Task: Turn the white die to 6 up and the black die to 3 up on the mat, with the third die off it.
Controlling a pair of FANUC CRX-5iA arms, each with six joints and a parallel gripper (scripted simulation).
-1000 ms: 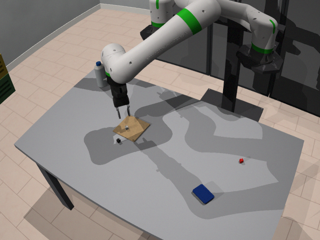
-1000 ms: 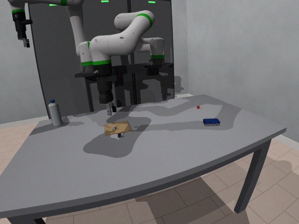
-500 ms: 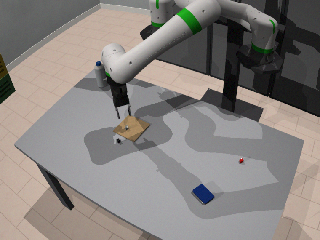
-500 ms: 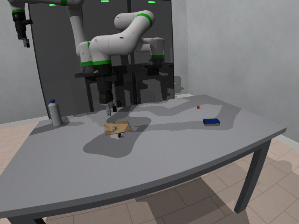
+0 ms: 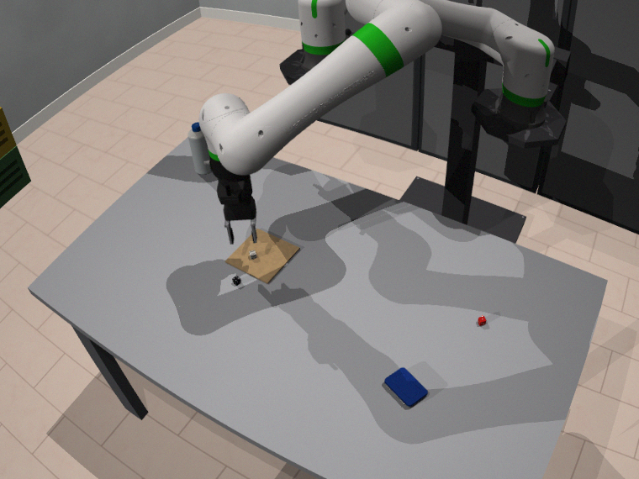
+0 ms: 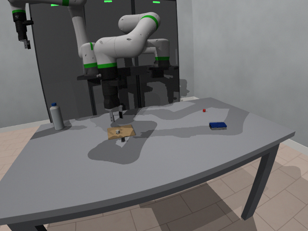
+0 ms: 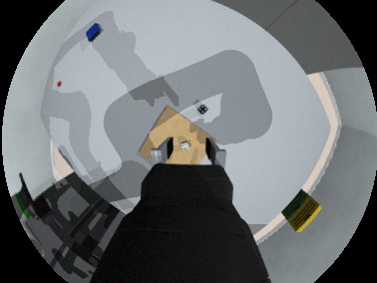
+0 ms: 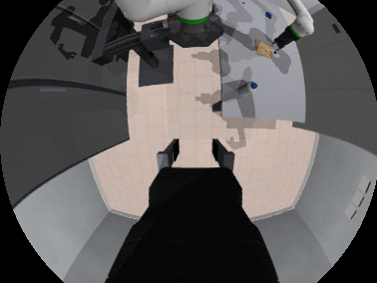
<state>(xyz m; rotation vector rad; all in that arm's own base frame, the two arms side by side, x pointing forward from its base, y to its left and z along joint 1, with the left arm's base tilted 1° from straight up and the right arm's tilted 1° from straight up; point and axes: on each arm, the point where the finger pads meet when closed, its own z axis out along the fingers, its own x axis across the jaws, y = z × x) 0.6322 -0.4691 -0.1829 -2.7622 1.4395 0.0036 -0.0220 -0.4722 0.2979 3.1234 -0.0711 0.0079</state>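
The white die [image 5: 252, 255] [image 6: 117, 131] [image 7: 185, 145] rests on the tan mat [image 5: 281, 250] [image 6: 128, 129] [image 7: 165, 125]; its top pips are too small to read surely. The black die [image 5: 236, 280] [image 6: 122, 139] [image 7: 202, 109] lies on the table just off the mat's edge, with several pips on top. The red die [image 5: 481, 320] [image 6: 204, 110] [image 7: 59, 84] is far off the mat. My left gripper [image 5: 242, 241] [image 6: 116, 119] is open and empty, above the mat's edge near the white die. My right gripper [image 8: 195, 145] is open and empty, away from the table.
A blue box [image 5: 405, 386] [image 6: 217, 125] [image 7: 93, 32] lies on the red die's side of the table. A white bottle [image 5: 198, 155] [image 6: 57, 118] [image 8: 253, 86] with a blue cap stands near the table's edge, behind the left gripper in the top view.
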